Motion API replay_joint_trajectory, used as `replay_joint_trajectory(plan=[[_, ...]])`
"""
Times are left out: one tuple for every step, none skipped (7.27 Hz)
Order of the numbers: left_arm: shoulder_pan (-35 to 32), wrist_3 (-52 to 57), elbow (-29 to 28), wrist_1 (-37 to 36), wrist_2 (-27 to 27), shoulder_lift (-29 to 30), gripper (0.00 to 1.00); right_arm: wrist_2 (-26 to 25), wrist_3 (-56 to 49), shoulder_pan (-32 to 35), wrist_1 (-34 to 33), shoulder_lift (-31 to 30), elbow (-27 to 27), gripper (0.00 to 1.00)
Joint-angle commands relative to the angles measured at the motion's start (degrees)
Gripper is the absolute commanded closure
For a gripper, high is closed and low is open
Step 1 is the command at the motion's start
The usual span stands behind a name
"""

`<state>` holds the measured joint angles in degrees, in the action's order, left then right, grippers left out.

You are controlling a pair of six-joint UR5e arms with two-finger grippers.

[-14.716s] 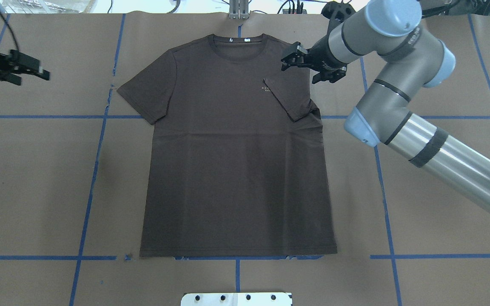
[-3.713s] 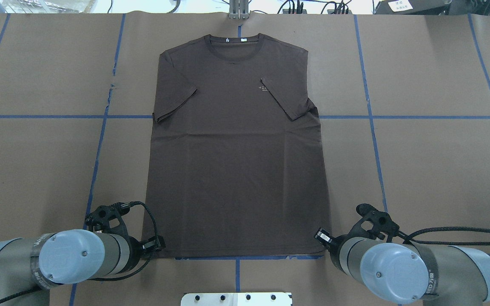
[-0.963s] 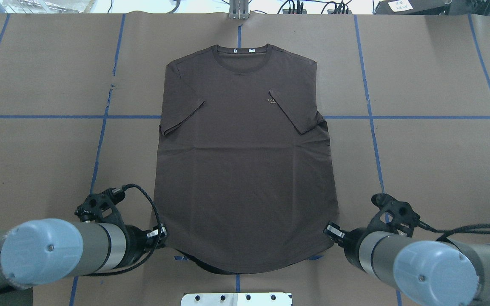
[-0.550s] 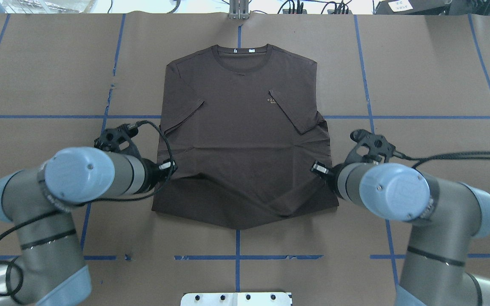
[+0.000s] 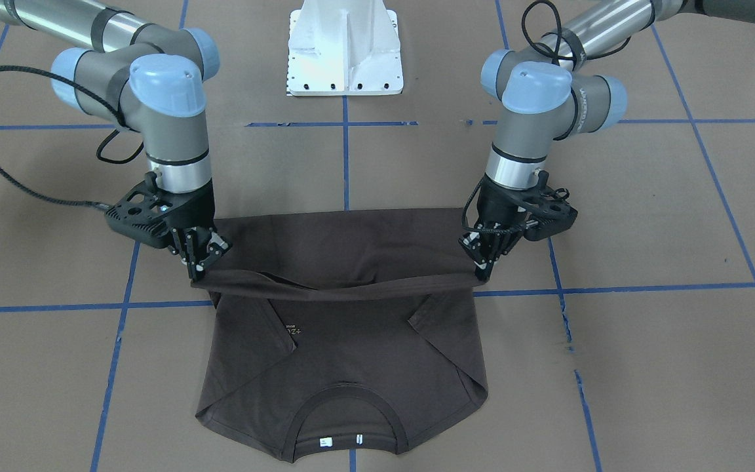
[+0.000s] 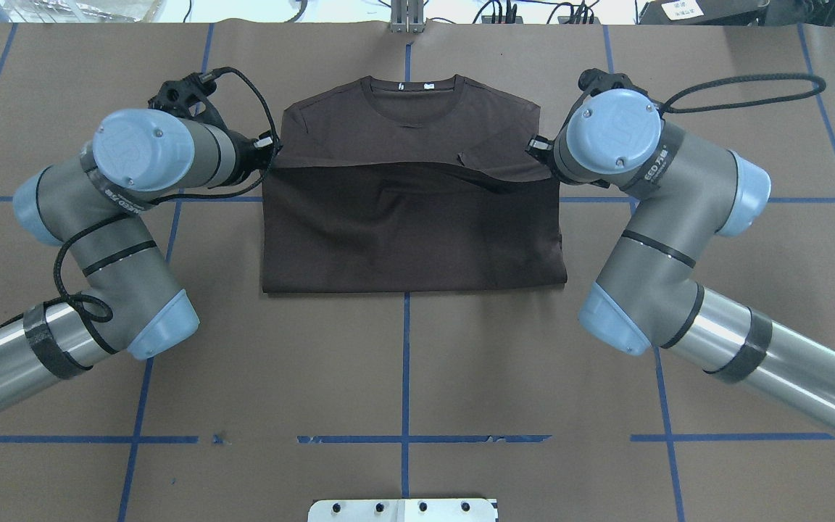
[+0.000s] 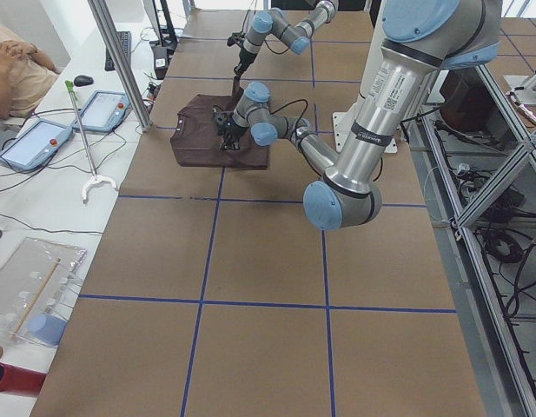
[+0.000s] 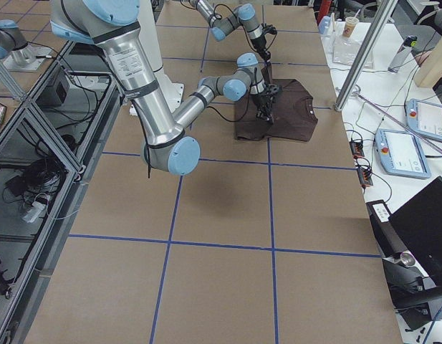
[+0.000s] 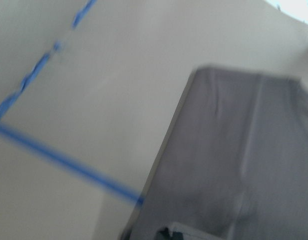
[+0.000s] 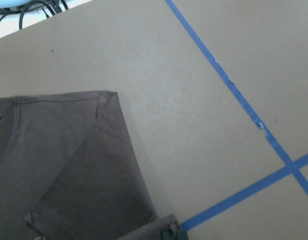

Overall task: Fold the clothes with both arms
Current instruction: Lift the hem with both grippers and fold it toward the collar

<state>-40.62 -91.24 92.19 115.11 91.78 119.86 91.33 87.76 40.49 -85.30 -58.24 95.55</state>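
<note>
The dark brown T-shirt (image 6: 410,232) lies on the brown table, its lower half doubled over towards the collar (image 6: 412,90). In the front view the hem (image 5: 338,283) hangs taut between both grippers, just above the folded-in sleeves and chest print. My left gripper (image 5: 482,270) is shut on one hem corner, and it also shows in the overhead view (image 6: 270,154). My right gripper (image 5: 198,267) is shut on the other corner, also in the overhead view (image 6: 539,154). The right wrist view shows a shoulder and sleeve (image 10: 69,165). The left wrist view is blurred and shows shirt cloth (image 9: 243,150).
The white pedestal base (image 5: 345,49) stands at the robot's side of the table. Blue tape lines (image 6: 404,362) grid the brown table cover. A metal post (image 7: 120,61) and tablets (image 7: 33,143) stand beyond the collar end, where an operator sits.
Both grippers have carried the hem up and away from the robot, from the near edge to over the chest. The fold line now lies mid-shirt.
</note>
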Motion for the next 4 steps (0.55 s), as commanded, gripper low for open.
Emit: replay_joint_trajectory(plan=[[-1.6,2.8,-3.7,0.9,-3.4,2.9,1.00,0.8,-2.5,2.4,0.1,5.6,-8.3,1.00],[-1.7,2.8,-9.6,1.0,-4.5,6.8,1.00,0.7,-3.6,3.3,0.1,8.1,-12.2,1.00],[-1.9,2.8,-12.4,4.2,-4.9,8.0,1.00,0.8,-5.2,4.8,0.1,9.4,-14.1,1.00],[-2.7,2.9,-14.9,7.6,-5.7,8.3,1.00,0.8,-7.9,5.9,0.1,9.7,-15.6,1.00]])
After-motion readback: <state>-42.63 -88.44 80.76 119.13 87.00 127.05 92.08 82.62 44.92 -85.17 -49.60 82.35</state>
